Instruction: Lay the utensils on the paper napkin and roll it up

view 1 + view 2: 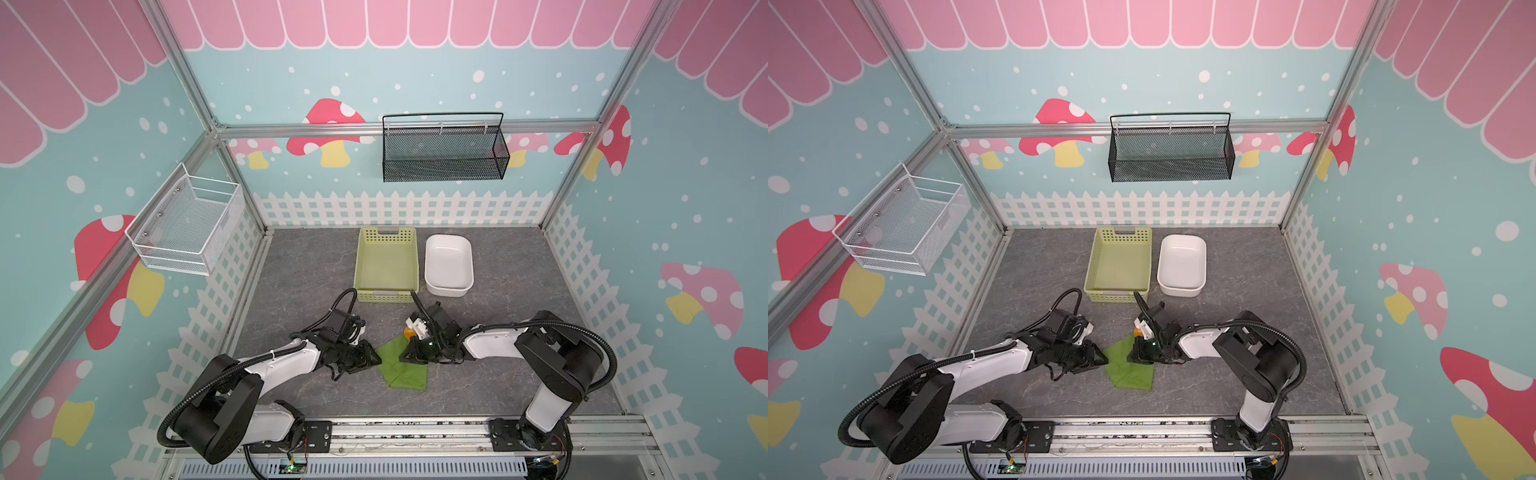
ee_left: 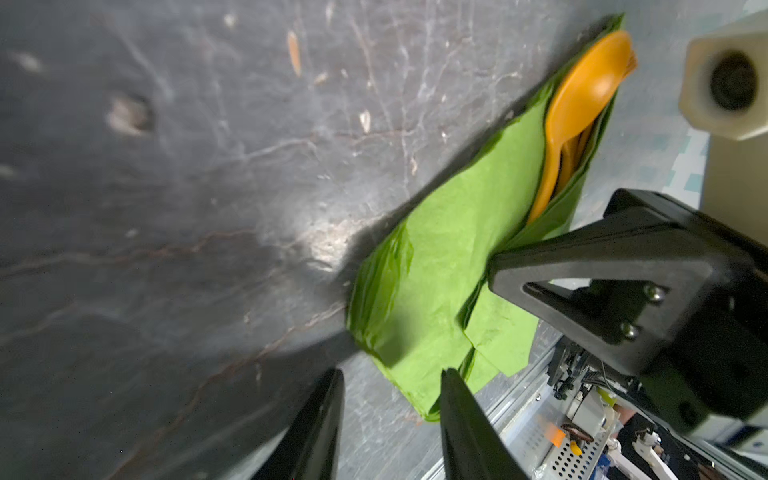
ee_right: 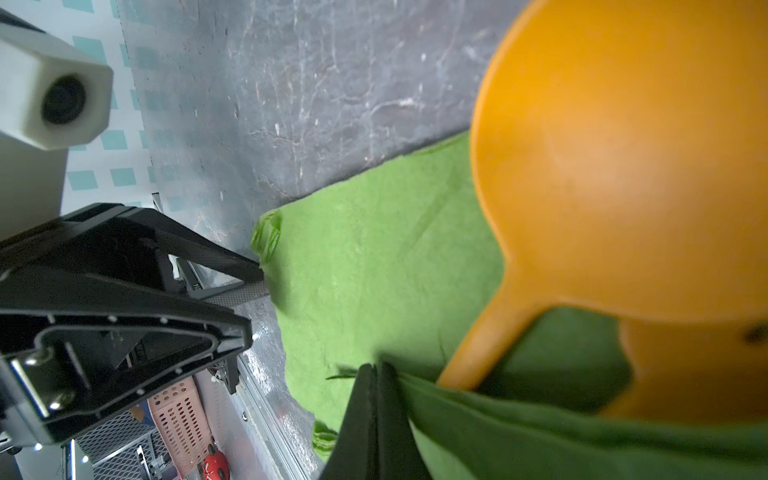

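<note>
- The paper napkin [image 1: 406,372] lies on the tabletop [image 1: 498,374] at the near middle, between the two claws. One side is already folded over the utensils.
- The spoon [image 2: 582,95] lies inside the fold with its bowl sticking out at the far end. More orange handles lie beside it; fork and knife cannot be told apart.
- Long axis: the bundle runs roughly far to near, so rolling would go across it, from side to side.
- The right claw [image 3: 376,386] is clenched on the folded napkin layer beside the spoon handle. It reaches in from the right with the forearm low and the wrist turned sideways.
- The left claw [image 2: 390,419] is released, its jaws parted. It sits just off the napkin's left corner, and bare tabletop shows between the jaws.
- The left arm also lies low, its forearm pointing at the napkin from the left.
- Judgement: both claws are about equally near. The free left claw is placed to take the loose left edge while the right claw pins the bundle.
</note>
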Robot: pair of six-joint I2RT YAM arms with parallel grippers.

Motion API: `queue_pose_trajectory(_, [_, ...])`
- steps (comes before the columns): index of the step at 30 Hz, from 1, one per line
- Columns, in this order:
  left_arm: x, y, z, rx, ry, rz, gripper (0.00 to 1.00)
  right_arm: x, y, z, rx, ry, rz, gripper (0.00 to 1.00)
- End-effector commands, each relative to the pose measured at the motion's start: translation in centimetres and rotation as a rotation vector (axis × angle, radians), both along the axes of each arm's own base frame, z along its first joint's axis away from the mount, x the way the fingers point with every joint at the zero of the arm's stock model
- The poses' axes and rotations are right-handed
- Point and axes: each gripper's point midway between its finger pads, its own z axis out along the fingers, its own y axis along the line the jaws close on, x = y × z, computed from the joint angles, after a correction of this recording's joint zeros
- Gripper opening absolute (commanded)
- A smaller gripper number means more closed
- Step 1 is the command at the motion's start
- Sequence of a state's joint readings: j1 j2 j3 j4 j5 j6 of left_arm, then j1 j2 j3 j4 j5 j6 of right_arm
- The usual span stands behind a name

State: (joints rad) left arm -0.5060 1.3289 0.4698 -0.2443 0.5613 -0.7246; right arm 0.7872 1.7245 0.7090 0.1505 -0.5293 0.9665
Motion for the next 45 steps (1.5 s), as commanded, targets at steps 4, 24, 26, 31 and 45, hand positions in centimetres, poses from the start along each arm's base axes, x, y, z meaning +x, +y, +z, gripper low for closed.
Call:
queue_pose_trajectory(4, [-3.1, -0.1, -2.2, -0.009, 0.114, -0.001, 0.48, -0.9, -2.1, -2.5, -0.114, 0.036, -0.035, 0.0])
queue_pose_trajectory(24, [-0.1, -2.4, -1.5, -0.08, 0.032, 0.004, 0.49, -0.8, -1.8, -2.6, -0.113, 0.038, -0.028, 0.0])
queue_pose_trajectory(26, [0.7, -2.8, -1.2, -0.09, 0.012, 0.011, 0.49, -0.7, -1.8, -2.5, -0.112, 0.036, -0.027, 0.0])
queue_pose_trajectory(31, [2.2, -3.2, -0.8, -0.094, -0.023, 0.016, 0.49, -0.8, -1.8, -2.5, -0.112, 0.036, -0.024, 0.0])
queue_pose_trajectory(45, [2.5, -1.5, -0.1, -0.029, -0.041, 0.003, 0.42, -0.9, -2.0, -2.5, -0.114, 0.036, -0.025, 0.0])
